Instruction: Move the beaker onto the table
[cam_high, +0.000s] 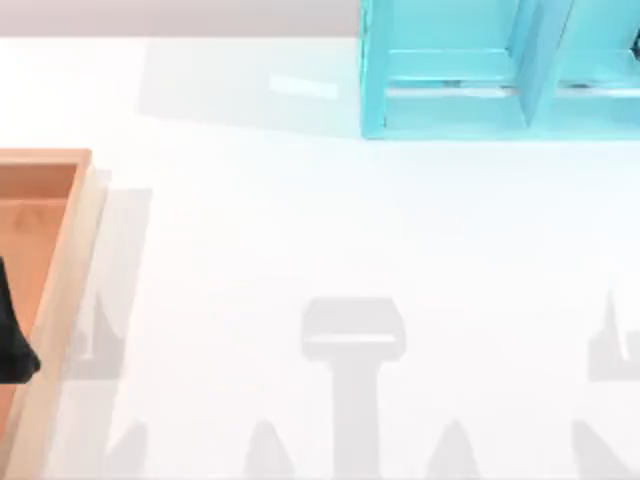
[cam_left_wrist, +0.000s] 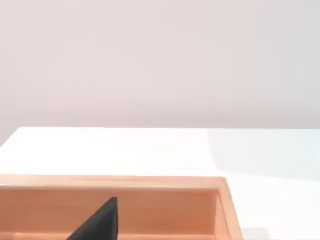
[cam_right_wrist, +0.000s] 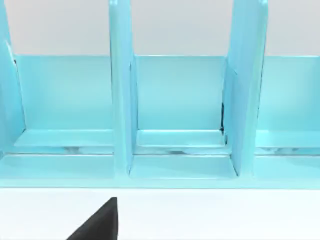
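Your left tool (cam_high: 12, 340), a dark shape over the orange wooden tray (cam_high: 62, 270), leaves its spread untellable; the beaker's place cannot be told; the white bench (cam_high: 330, 230) beside the tray offers ample landing room.

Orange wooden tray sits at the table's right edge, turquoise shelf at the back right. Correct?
Not quite: the orange wooden tray sits at the table's left edge, as the top view shows. The turquoise shelf is indeed at the back right.
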